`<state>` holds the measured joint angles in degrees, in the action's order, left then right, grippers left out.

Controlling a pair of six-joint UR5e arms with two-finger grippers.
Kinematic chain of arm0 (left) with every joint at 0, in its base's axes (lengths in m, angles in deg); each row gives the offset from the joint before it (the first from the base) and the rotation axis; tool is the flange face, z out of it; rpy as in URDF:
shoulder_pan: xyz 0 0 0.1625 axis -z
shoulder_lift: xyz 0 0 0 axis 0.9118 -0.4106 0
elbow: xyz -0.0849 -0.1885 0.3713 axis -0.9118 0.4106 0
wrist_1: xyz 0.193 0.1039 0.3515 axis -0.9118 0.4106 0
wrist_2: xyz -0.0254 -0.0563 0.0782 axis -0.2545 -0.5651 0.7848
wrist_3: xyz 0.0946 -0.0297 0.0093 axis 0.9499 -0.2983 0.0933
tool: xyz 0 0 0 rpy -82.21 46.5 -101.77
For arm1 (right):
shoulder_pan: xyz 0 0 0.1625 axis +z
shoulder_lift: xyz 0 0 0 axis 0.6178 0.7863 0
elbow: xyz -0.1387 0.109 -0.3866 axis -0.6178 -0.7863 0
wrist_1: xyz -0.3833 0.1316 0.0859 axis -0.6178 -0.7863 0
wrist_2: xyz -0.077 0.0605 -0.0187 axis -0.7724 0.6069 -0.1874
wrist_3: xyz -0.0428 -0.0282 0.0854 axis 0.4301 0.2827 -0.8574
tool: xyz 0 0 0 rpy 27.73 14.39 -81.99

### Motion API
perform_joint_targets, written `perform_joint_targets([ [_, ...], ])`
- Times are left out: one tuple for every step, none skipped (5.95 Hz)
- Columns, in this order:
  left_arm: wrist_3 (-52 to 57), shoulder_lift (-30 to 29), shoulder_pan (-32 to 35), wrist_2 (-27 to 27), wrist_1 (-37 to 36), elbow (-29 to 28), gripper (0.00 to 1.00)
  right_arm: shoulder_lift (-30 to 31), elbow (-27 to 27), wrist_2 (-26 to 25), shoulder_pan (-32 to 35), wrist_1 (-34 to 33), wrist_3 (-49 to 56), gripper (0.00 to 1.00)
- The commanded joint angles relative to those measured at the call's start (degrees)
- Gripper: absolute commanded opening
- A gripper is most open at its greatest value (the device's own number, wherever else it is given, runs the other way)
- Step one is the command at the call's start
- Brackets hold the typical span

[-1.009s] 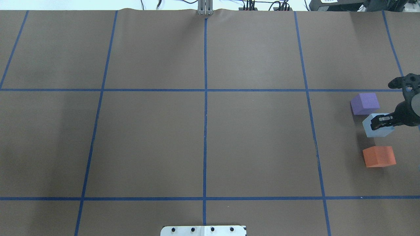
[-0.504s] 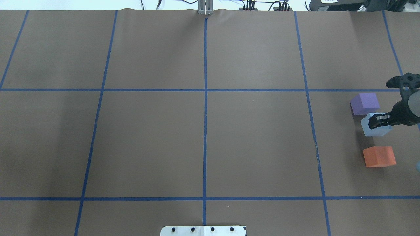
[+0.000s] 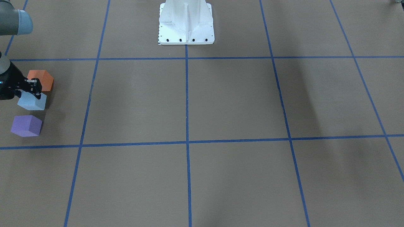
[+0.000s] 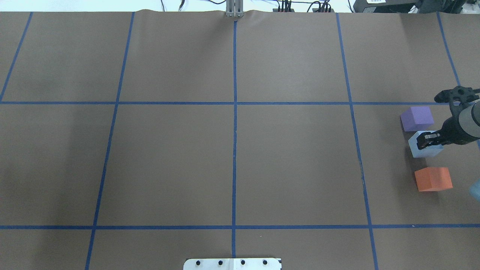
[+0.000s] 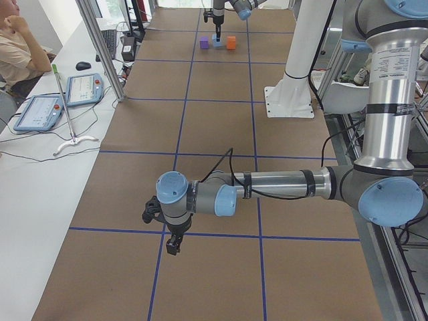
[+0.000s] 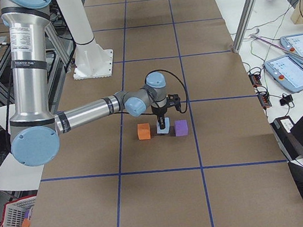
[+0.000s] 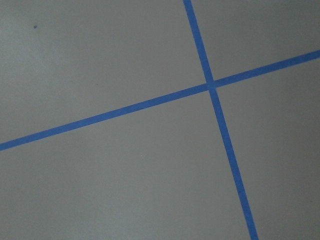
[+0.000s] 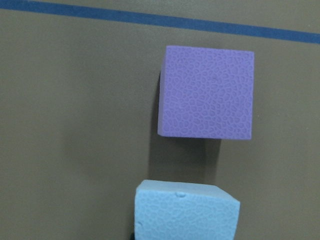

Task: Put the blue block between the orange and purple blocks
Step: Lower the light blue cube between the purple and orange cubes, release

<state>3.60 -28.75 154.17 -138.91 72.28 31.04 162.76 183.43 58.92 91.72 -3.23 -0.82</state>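
Right gripper [image 4: 425, 140]: fingers closed on the blue block [image 4: 422, 150], taken from above. This is judged a sound hold for a straight set-down into a narrow slot, since the fingers stay out of the gaps toward the neighbours.

The blue block is at the right end of the table [image 4: 292, 157], in the gap between the purple block [image 4: 417, 118] on the far side and the orange block [image 4: 433, 179] on the near side. It sits closer to the purple one, though the wrist view shows them apart. Whether it rests on the surface cannot be told.

Left gripper [image 5: 172, 242]: parked high over a tape crossing [image 7: 210, 84], well apart from the work. Its finger state cannot be told.

Surroundings: white robot base [image 3: 186, 25], an operator [image 5: 17, 47] and tablets [image 5: 83, 89] beside the table. Nothing obstructs the slot; the only hazard is judged to be nudging the purple block on release
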Motion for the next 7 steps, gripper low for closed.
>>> perform_joint_targets([
  [0.0, 0.0, 0.0, 0.0, 0.53, -0.09, 1.0, -0.09, -0.11, -0.26, -0.04, 0.0, -0.01, 0.36],
  [-0.09, 0.08, 0.0, 0.0, 0.62, -0.09, 1.0, -0.17, -0.02, -0.35, -0.04, 0.09, 0.17, 0.87],
  [-0.09, 0.08, 0.0, 0.0, 0.62, -0.09, 1.0, -1.3, 0.15, -0.26, 0.13, 0.0, 0.17, 1.0],
  [-0.09, 0.08, 0.0, 0.0, 0.62, -0.09, 1.0, -1.58, 0.33, -0.26, 0.13, 0.0, 0.34, 1.0],
  [-0.09, 0.0, 0.0, 0.0, 0.62, -0.09, 1.0, -1.75, 0.68, 0.26, 1.35, 0.0, 0.69, 1.0],
  [-0.09, 0.08, 0.0, 0.0, 0.62, 0.0, 1.0, -1.58, 2.25, 1.48, 5.54, -0.87, 1.74, 1.0],
  [0.17, 0.08, 0.0, 0.09, 0.8, 0.26, 1.0, -1.32, 1.13, 5.06, 11.24, -1.92, 8.28, 1.0],
])
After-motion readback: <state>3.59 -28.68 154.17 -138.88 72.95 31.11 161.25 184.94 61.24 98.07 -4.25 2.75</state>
